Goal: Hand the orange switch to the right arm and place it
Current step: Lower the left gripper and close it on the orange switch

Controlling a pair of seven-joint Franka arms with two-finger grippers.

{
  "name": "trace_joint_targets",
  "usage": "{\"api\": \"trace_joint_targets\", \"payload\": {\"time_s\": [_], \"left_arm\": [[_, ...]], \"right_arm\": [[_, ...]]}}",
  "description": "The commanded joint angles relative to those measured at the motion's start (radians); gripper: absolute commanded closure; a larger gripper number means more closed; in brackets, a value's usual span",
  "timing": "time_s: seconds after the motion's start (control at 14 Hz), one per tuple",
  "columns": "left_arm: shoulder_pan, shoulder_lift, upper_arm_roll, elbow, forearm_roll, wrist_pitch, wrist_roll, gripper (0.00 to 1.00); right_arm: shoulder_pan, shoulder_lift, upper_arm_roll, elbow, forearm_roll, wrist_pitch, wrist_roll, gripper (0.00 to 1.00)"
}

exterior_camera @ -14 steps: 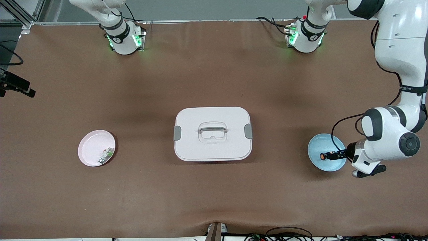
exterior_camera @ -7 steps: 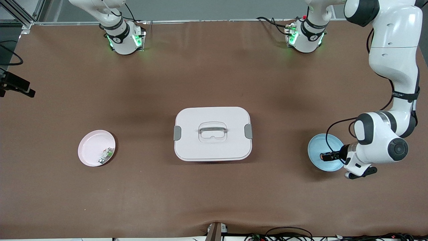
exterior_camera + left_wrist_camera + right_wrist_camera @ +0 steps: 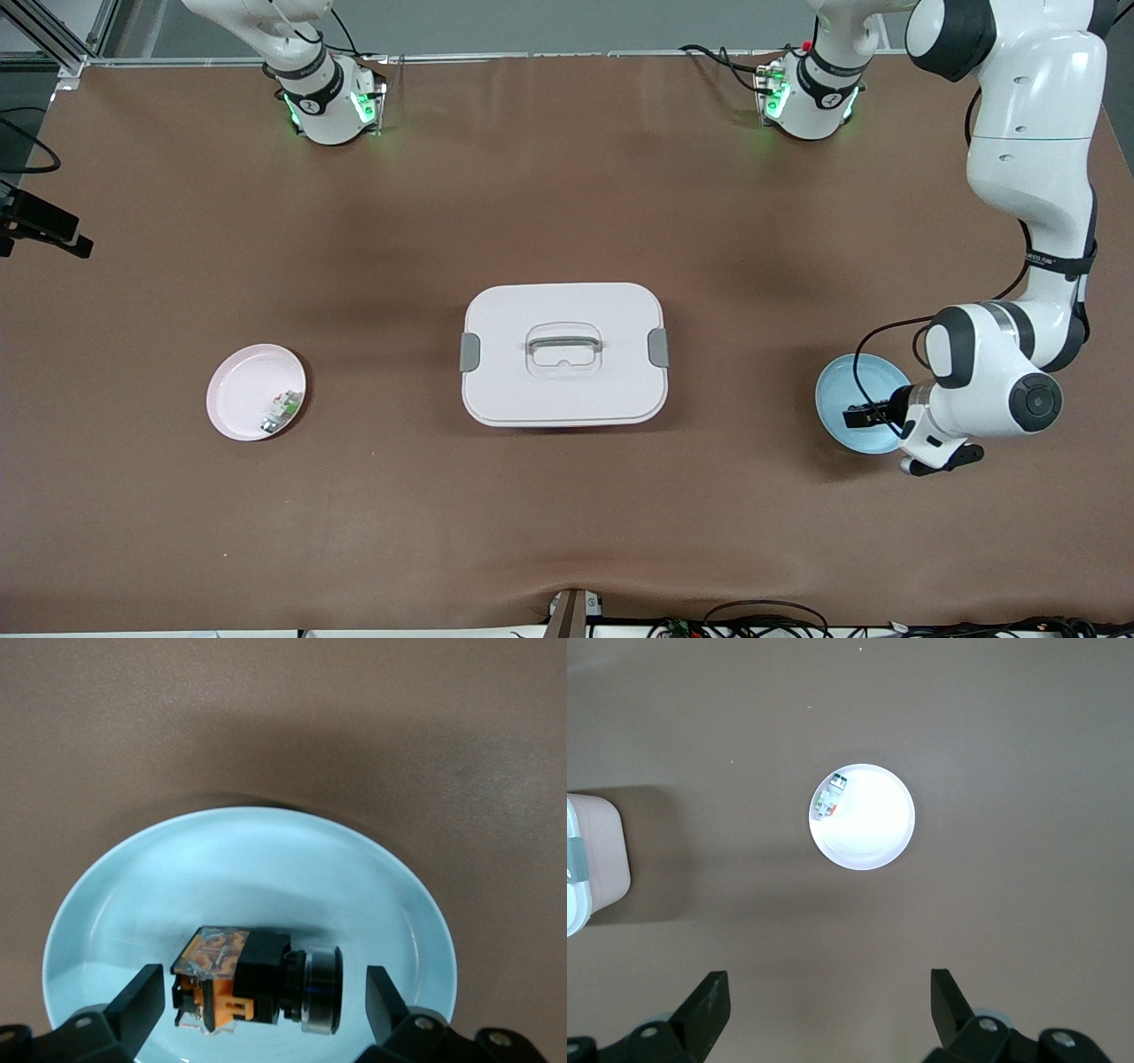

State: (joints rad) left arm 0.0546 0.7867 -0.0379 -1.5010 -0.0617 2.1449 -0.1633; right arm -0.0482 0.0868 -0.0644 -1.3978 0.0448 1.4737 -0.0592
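No stage of the task reads as finished yet; judged from the layout, the pick itself is still pending.

Table (image 3: 567,532): brown cover, with a closed white lidded box (image 3: 563,354) at centre.

Left arm (image 3: 1028,177): reaches down at its own end of the table. Left gripper (image 3: 861,415) sits low over the blue plate (image 3: 846,390); in the left wrist view its fingers (image 3: 142,997) stand apart, one on either side of the part, touching nothing.

Right gripper (image 3: 830,1010): waits high over the pink plate (image 3: 239,390), jaws spread wide, empty.

Pink plate holds a small white-and-green part (image 3: 282,411).

Orange switch (image 3: 257,979): lies on its side in the blue plate, between the left fingers, ungripped.

Remaining, by my reading: close on switch, lift, hand over to right arm, place.
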Motion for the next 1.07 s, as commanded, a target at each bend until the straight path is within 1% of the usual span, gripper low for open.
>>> {"api": "trace_joint_targets", "payload": {"time_s": [0.0,0.14,1.0], "left_arm": [[-0.001,0.017,0.001,0.022,-0.003,0.022,-0.007,0.00],[-0.001,0.017,0.001,0.021,-0.001,0.042,-0.007,0.00],[-0.007,0.012,0.000,0.001,-0.003,0.041,-0.008,0.00]], "right_arm": [[-0.010,-0.013,0.005,-0.006,-0.008,-0.007,-0.007,0.00],[-0.010,-0.013,0.005,-0.006,-0.008,-0.006,-0.007,0.00],[-0.021,-0.013,0.005,-0.007,-0.008,-0.006,-0.007,0.00]]}}
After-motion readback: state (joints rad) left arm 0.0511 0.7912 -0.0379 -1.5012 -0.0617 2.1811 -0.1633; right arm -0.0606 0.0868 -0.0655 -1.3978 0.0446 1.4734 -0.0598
